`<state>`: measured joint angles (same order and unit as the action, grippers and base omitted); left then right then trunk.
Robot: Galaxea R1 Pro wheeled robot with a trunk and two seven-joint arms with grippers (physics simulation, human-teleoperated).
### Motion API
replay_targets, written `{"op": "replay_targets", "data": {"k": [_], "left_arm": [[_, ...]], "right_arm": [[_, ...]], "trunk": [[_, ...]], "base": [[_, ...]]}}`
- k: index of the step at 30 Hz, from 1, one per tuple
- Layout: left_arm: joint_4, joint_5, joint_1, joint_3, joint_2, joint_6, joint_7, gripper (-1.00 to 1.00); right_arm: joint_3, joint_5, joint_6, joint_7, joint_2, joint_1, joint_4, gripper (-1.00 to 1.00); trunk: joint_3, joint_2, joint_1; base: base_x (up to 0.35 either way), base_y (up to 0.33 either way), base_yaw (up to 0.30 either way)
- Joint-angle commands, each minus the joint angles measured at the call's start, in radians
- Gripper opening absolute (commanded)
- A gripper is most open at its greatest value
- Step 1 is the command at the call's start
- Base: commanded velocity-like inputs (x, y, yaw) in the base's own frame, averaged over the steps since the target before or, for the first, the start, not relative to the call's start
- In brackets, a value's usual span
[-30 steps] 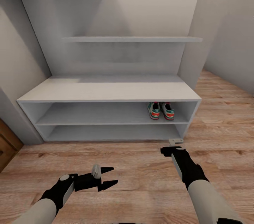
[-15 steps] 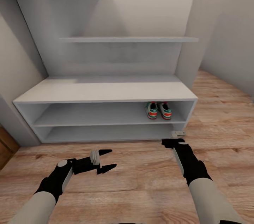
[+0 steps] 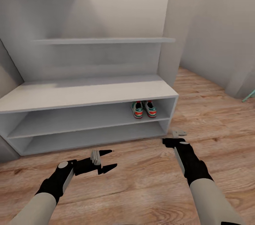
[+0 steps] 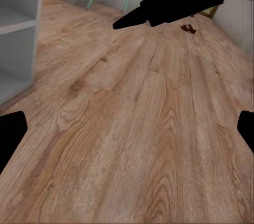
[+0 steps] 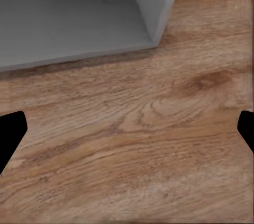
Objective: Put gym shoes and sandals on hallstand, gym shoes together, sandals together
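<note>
Gym shoes (image 3: 143,108) sit paired on the hallstand's (image 3: 88,94) upper tier, centre-right, both pincers, left (image 3: 108,161) and right (image 3: 174,138), spread apart, empty.

The wood floor (image 4: 137,128) is wide and brown. A black arm (image 4: 174,1) reaches over it. Grey shelves (image 4: 18,28) stand at one side. A small brown thing (image 4: 188,28) lies far off.
</note>
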<state>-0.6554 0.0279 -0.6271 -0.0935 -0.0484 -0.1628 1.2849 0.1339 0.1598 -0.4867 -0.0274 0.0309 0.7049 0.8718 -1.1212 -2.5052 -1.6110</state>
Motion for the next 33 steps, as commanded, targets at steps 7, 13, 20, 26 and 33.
{"op": "replay_targets", "data": {"k": [7, 13, 20, 26, 33], "left_arm": [[0.015, 0.002, 0.000, -0.003, 0.001, -0.010, 0.002, 1.00], [0.017, 0.001, 0.000, -0.003, 0.002, -0.011, 0.000, 1.00], [0.018, 0.000, 0.000, -0.003, 0.002, -0.011, -0.001, 1.00], [0.021, 0.000, 0.000, -0.002, 0.019, -0.011, -0.099, 1.00], [0.026, 0.000, 0.000, -0.002, 0.041, -0.011, -0.215, 1.00]], "right_arm": [[0.003, -0.097, -0.007, 0.003, 0.000, 0.001, 0.001, 1.00], [0.004, -0.117, -0.007, 0.003, -0.001, 0.001, 0.001, 1.00], [0.004, -0.124, -0.008, 0.003, -0.002, 0.001, 0.001, 1.00], [0.004, -0.124, -0.009, 0.003, -0.002, 0.001, 0.002, 1.00], [0.004, -0.124, -0.009, 0.003, -0.002, 0.001, 0.001, 1.00]], "trunk": [[0.002, 0.000, 0.000], [0.004, 0.000, 0.000], [0.007, 0.000, 0.000], [0.009, 0.000, 0.000], [0.011, 0.000, 0.000]], "base": [[0.000, 0.000, -0.288], [0.000, 0.000, -0.288], [0.000, 0.000, -0.288], [0.000, 0.000, -0.288], [0.000, 0.000, -0.288]]}}
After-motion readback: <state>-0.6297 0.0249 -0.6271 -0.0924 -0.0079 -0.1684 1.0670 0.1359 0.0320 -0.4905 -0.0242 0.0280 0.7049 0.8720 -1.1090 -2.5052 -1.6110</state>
